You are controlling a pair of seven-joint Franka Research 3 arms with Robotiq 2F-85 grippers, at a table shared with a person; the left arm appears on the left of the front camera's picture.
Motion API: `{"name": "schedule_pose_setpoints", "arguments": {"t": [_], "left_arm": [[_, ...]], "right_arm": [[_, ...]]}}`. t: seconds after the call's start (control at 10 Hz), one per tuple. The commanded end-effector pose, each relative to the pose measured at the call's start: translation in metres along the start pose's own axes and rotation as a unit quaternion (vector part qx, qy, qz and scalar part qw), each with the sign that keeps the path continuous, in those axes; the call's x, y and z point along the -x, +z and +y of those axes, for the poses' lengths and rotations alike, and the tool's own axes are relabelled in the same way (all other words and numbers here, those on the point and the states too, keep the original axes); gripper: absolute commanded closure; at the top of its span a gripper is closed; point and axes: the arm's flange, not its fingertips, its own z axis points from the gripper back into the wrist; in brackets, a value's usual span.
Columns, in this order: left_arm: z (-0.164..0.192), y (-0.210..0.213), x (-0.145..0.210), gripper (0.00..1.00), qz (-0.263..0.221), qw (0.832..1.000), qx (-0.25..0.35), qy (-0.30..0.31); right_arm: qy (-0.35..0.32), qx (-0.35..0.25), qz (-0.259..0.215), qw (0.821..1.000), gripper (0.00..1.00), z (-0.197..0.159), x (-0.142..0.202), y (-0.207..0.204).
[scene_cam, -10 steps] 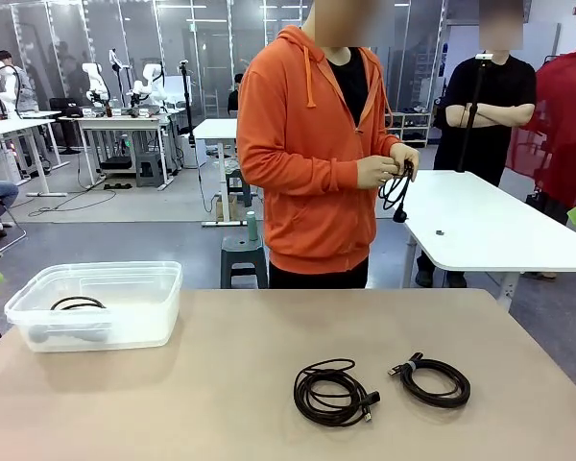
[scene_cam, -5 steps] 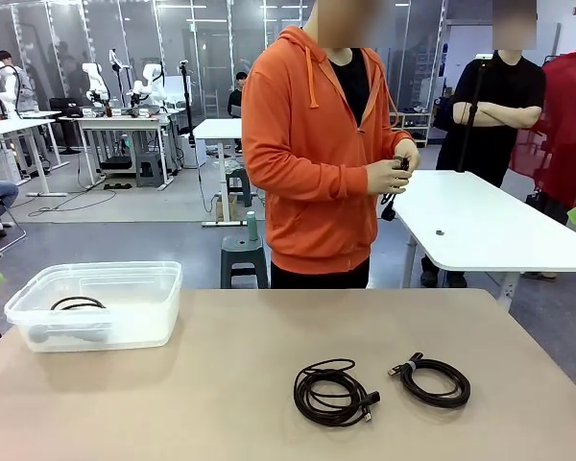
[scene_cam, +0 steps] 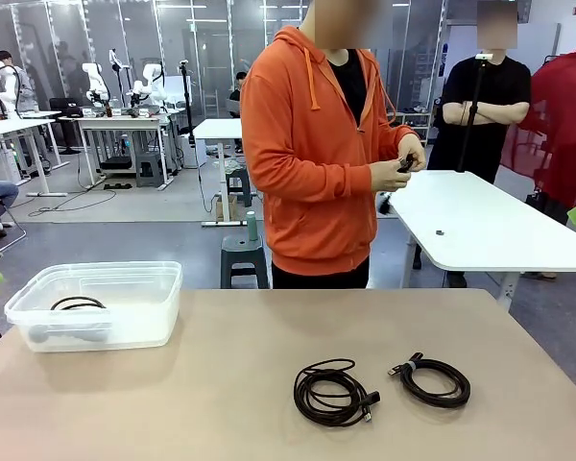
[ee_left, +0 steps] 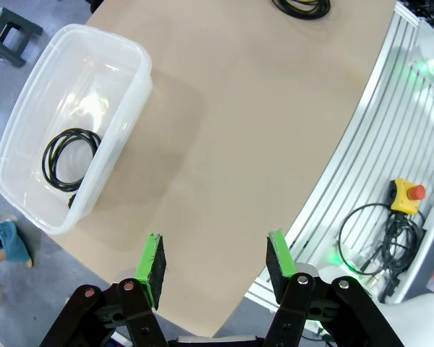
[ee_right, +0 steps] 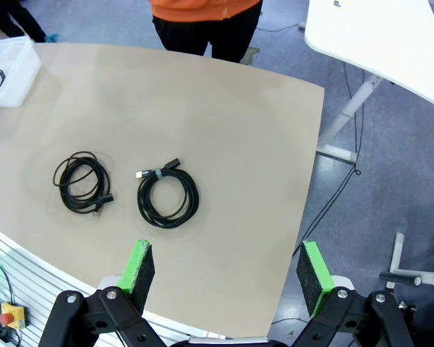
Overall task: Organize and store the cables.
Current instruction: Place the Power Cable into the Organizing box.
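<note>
Two coiled black cables lie on the tan table, one [scene_cam: 332, 393] left of the other [scene_cam: 433, 379]; the right wrist view has them too [ee_right: 82, 183] [ee_right: 167, 196]. Another coiled cable [scene_cam: 77, 303] rests inside the clear plastic bin [scene_cam: 163, 305], seen from above in the left wrist view [ee_left: 70, 154]. The person in the orange hoodie holds a further cable [scene_cam: 403, 165] in both hands. My left gripper [ee_left: 214, 258] hangs open high above the table's near edge beside the bin, nothing between its pads. High above the table's near right part, my right gripper [ee_right: 226, 270] stands wide open and holds nothing.
The bin [ee_left: 119, 123] sits at the table's left end. A white table [scene_cam: 490, 226] stands behind on the right, with a second person beyond it. A grey stool [scene_cam: 243, 254] sits on the floor behind the tan table.
The person has gathered the hanging cable up into the hands at chest height. Cables on the table and both grippers are as before.
</note>
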Motion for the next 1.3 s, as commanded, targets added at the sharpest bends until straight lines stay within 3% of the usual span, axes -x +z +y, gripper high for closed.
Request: {"name": "schedule_pose_setpoints", "arguments": {"t": [0.0, 1.2], "left_arm": [[-0.0004, 0.0025, -0.0005, 0.29, 0.003, 1.000, -0.006, 0.006], [-0.0004, 0.0025, -0.0005, 0.29, 0.003, 1.000, -0.006, 0.006]], "right_arm": [[0.001, -0.001, -0.002, 1.000, 0.00, 0.0005, 0.0000, 0.0003], [0.001, -0.001, -0.002, 1.000, 0.00, 0.0005, 0.0000, 0.0003]]}}
